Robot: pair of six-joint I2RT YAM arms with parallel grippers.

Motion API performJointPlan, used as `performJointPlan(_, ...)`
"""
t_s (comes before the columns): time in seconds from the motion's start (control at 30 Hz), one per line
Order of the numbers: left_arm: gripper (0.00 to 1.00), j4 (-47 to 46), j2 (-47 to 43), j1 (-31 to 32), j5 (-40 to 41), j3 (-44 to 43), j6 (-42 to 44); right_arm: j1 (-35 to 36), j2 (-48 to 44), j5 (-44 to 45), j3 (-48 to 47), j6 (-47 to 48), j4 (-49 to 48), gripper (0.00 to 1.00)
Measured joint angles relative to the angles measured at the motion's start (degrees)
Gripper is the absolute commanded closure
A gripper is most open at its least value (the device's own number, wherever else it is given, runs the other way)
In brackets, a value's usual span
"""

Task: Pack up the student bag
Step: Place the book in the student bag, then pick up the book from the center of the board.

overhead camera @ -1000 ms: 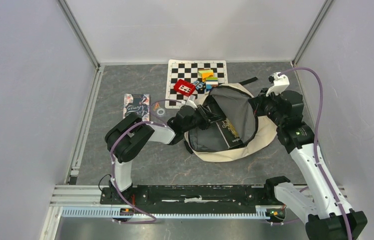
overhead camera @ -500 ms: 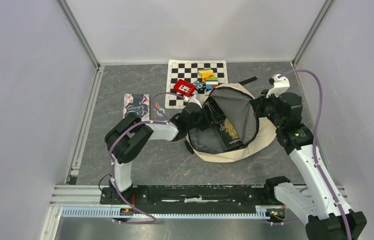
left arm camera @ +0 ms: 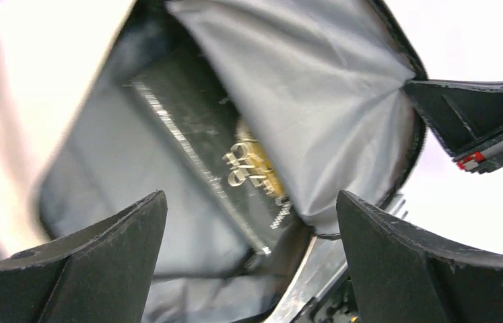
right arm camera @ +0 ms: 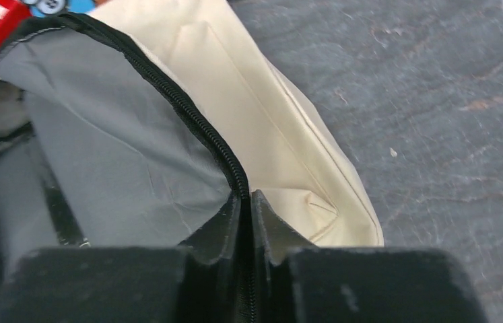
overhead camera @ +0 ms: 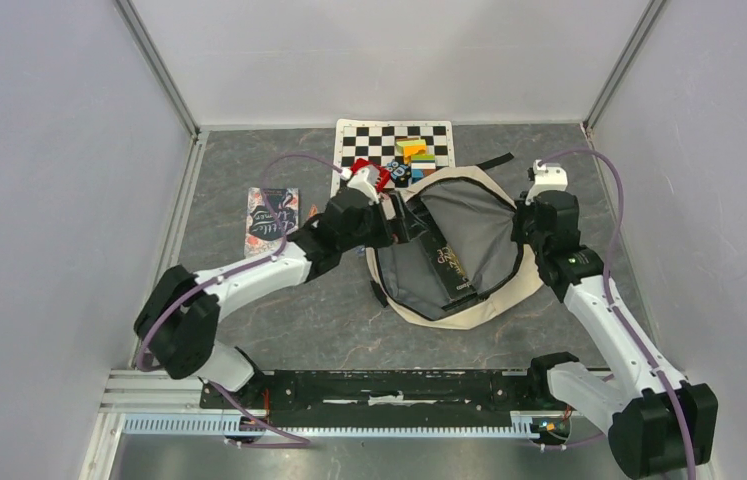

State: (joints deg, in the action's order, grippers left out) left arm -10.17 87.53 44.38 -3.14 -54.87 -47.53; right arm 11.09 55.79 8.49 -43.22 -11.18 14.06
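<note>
Your left pincer (left arm camera: 250,196) stands wide apart before the student bag (overhead camera: 494,292), a dark book (left arm camera: 221,148) inside; your right pincer (right arm camera: 245,197) is clamped on its zipper edge (right arm camera: 194,128).

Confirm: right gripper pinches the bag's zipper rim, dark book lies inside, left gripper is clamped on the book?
No: the left gripper is open, jaws wide apart, off the dark book, per the left wrist view. The right gripper does pinch the student bag at its rim, book inside.
</note>
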Motion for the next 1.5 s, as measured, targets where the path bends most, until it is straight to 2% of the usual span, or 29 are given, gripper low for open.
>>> performJointPlan(0.07,0.00,4.72,-2.82,-2.99,-1.73,0.55,2.32,0.00,1.11,2.32,0.63,0.68,-0.15,0.71)
performJointPlan(0.1,0.00,6.54,-3.82,-4.76,-2.12,0.85,3.23,0.00,1.46,3.13,0.85,0.92,-0.22,0.61)
performJointPlan(0.17,0.00,12.09,-5.70,-10.47,-3.82,1.11,6.12,-0.02,2.12,4.37,1.01,1.77,-0.15,0.33)
performJointPlan(0.27,0.00,20.09,-7.37,-20.55,-5.97,0.96,11.08,-0.02,2.29,5.07,0.98,2.71,0.00,0.03)
performJointPlan(0.47,0.00,31.69,-7.43,-39.71,-7.17,-1.07,19.19,-0.02,0.48,5.01,0.50,4.15,2.56,0.02)
performJointPlan(0.67,0.00,34.56,-3.06,-53.13,-7.39,-4.15,22.73,-0.02,-4.87,0.50,-2.80,5.03,4.46,0.02)
performJointPlan(0.83,0.00,34.84,3.41,-60.00,-7.89,-5.11,24.55,-0.02,-7.82,-1.92,-4.20,5.40,4.79,0.02)
performJointPlan(1.07,0.02,36.74,9.88,-60.11,-10.99,-5.60,26.27,-0.02,-8.59,-4.42,-4.22,5.46,5.84,0.02)
performJointPlan(1.17,0.10,37.83,12.04,-60.04,-11.78,-6.51,27.08,-0.02,-8.59,-5.55,-4.22,5.40,6.19,0.02)
performJointPlan(1.3,0.30,38.51,13.64,-59.98,-12.59,-7.78,27.98,-0.02,-8.61,-6.60,-4.22,5.18,6.25,0.02)
performJointPlan(1.4,0.38,38.84,14.60,-59.34,-12.63,-8.28,28.44,-0.02,-8.68,-6.99,-4.22,5.03,6.27,0.02)
performJointPlan(1.5,0.57,39.36,15.10,-58.23,-12.35,-9.01,28.98,-0.02,-8.94,-7.08,-4.22,4.92,6.27,0.02)
